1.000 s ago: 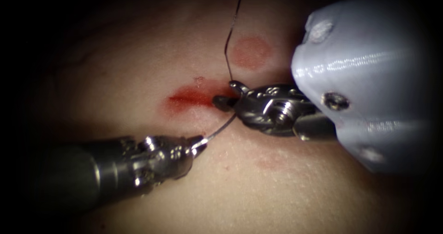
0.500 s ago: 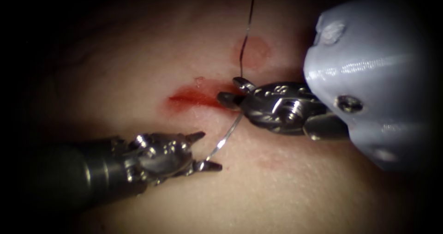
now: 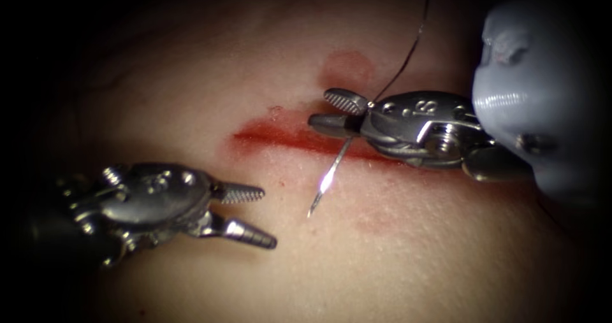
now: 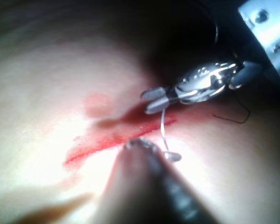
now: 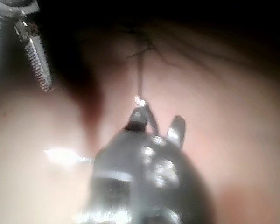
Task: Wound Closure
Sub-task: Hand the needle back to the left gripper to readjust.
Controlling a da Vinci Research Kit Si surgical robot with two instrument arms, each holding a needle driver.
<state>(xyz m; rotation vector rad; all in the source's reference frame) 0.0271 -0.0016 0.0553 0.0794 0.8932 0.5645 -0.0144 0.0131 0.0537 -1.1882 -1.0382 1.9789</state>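
The tissue (image 3: 210,74) carries a cut (image 3: 287,135) lined with red fluid (image 3: 268,132). The right gripper (image 3: 347,114) sits over the cut's right part, pinching the needle (image 3: 331,173) near its thread end; the needle hangs free of the tissue, pointing down toward the near side. The left gripper (image 3: 252,213) hovers near and left, spread, holding nothing. The thread (image 3: 405,58) runs from the right gripper toward the far side.
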